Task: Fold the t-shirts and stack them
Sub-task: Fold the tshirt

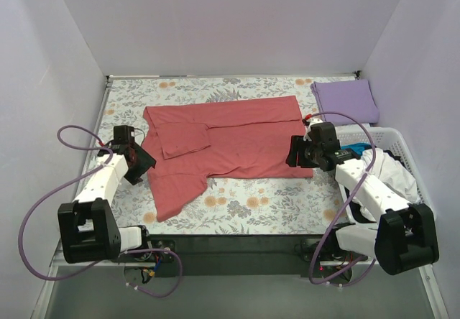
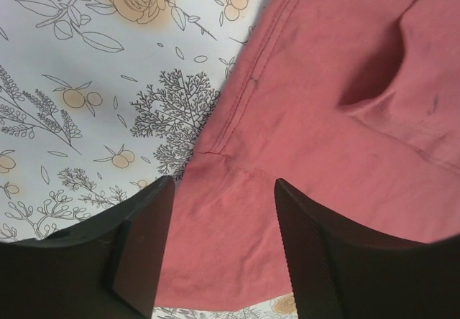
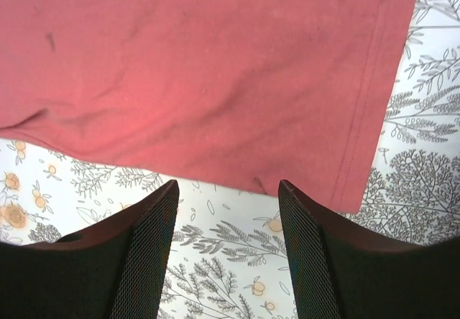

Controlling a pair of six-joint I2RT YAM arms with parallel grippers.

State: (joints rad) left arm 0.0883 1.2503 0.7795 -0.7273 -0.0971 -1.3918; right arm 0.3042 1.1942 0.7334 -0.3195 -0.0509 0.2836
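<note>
A salmon-red t-shirt (image 1: 237, 139) lies spread across the middle of the table, its upper left part folded over itself and a sleeve trailing toward the front left. A lavender t-shirt (image 1: 345, 101) sits folded at the back right corner. My left gripper (image 1: 144, 162) is at the red shirt's left edge. In the left wrist view it (image 2: 224, 190) stands open over the red cloth (image 2: 345, 118), gripping nothing. My right gripper (image 1: 296, 152) is at the shirt's front right corner. Seen from its wrist, it (image 3: 228, 186) is open over bare tablecloth, just short of the hem (image 3: 215, 67).
The floral table cloth (image 1: 251, 204) covers the table. A white slatted basket (image 1: 402, 143) stands at the right edge holding white and blue garments (image 1: 384, 168). Pale walls close in the back and both sides. Purple cables loop beside both arms.
</note>
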